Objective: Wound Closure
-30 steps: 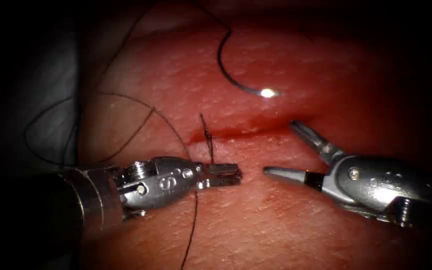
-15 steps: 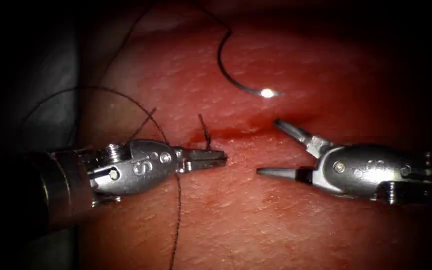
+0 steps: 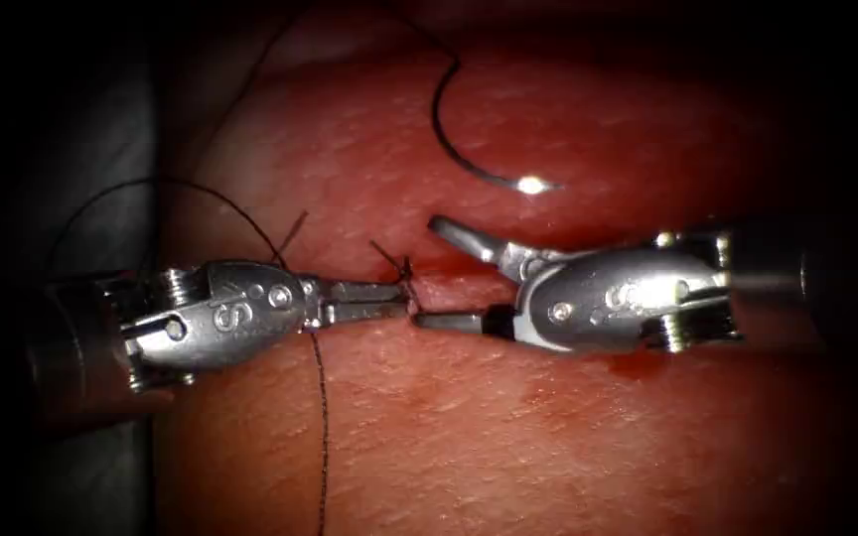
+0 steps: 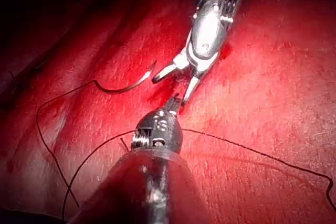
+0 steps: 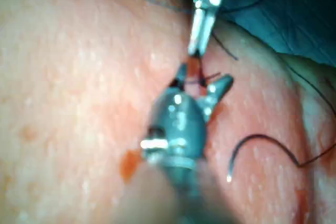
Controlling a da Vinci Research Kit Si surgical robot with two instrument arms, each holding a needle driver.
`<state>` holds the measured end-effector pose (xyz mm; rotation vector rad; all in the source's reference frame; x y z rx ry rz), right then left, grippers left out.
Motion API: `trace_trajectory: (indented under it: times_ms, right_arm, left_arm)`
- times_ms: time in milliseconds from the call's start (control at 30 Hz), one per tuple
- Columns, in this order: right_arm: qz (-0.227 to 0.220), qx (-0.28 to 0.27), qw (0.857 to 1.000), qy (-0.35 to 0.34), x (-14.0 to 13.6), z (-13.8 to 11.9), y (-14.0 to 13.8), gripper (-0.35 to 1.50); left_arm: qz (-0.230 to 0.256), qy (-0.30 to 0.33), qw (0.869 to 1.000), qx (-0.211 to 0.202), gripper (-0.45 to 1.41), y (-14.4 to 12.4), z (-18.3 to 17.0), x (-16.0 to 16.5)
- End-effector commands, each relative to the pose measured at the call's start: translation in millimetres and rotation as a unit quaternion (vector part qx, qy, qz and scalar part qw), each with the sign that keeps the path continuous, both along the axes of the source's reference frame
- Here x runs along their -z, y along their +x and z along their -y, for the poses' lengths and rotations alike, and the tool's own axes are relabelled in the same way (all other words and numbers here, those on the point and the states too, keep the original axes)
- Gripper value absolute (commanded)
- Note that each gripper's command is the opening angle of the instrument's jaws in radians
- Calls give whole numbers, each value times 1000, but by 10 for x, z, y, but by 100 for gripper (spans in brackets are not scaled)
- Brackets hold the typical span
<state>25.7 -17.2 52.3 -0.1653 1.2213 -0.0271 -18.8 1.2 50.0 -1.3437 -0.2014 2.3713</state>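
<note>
— Pincer states? Left pincer (image 3: pixel 389 300) is clamped on the thread (image 3: pixel 322 417) at the knot (image 3: pixel 407 268); right pincer (image 3: pixel 439 273) is spread apart, nothing held.

— And the needle (image 3: pixel 459 149)?

— Beyond the cut (image 3: pixel 449 266), it is seen lying loose on the tissue (image 3: pixel 508 447), nearer the right tool.

Left pincer (image 3: pixel 404 301) closed (right pincer (image 3: pixel 427 273) gaping).

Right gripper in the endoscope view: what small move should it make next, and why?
Probably close the right gripper on the short thread end at the cut. Its jaws stand open around that spot. The left gripper looks shut on the thread at the stitch. The needle lies free on the tissue, with neither gripper holding it.
</note>
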Motion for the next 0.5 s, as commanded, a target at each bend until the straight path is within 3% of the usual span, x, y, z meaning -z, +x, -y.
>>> trace_trajectory:
  times_ms: [33, 300, 500]
  right_arm:
    - [2, 7, 1000, -6, -7, 9, 11, 86]
    - [6, 21, 998, -52, -18, 12, 26, 86]
    - [-17, 52, 995, -80, -20, 13, 44, 86]
  left_arm:
    - [5, 3, 1000, -4, -45, -7, 2, -8]
    - [13, 3, 1000, -9, -45, -10, 4, -10]
    - [17, 4, 1000, -13, -45, -10, 4, -10]
